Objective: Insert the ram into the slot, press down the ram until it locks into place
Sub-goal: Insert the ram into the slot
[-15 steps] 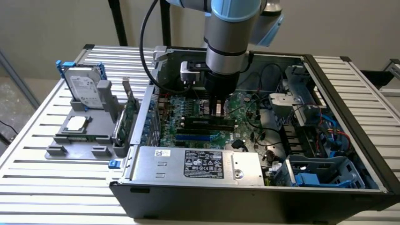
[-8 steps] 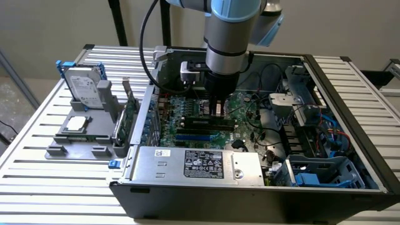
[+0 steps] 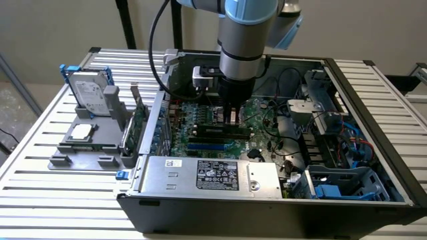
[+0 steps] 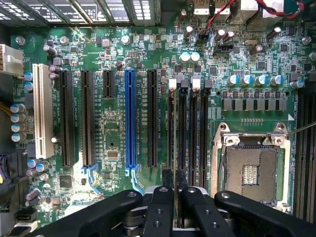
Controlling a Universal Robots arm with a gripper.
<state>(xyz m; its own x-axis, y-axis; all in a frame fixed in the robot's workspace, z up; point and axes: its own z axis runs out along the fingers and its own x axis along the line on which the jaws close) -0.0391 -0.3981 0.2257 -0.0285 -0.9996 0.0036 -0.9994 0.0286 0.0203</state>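
1. Green circuit board lines the floor of the open computer case (image 3: 267, 220) on the slatted table (image 3: 40, 150). The arm (image 3: 240, 55) reaches down into it, with the tool (image 3: 231, 119) among the long black memory sockets.
2. In the wrist view the tool (image 4: 174, 177) hangs over the slot (image 4: 171, 98) at the end of that row nearest the blue slot (image 4: 130, 118). A thin, pale-edged strip running along it looks to me like the ram (image 4: 171, 138) standing on edge. It is seen edge-on, so I would not swear how deep it sits.
3. I cannot tell whether the tool is clamped on the ram or only resting above it.
4. The tool stands near the middle of the slot, not over one end. A push from there could still sink one end and leave the other end proud, so the white clip (image 4: 172, 84) never snaps in.
5. A ram leaning even slightly, or with its notch off the key, would jam under a push, and forcing it could bend the board or crack the slot wall.
6. The neighbouring socket (image 4: 182, 128) lies just beside it. A small sideways drift could put the load on that socket's edge and not on the ram.
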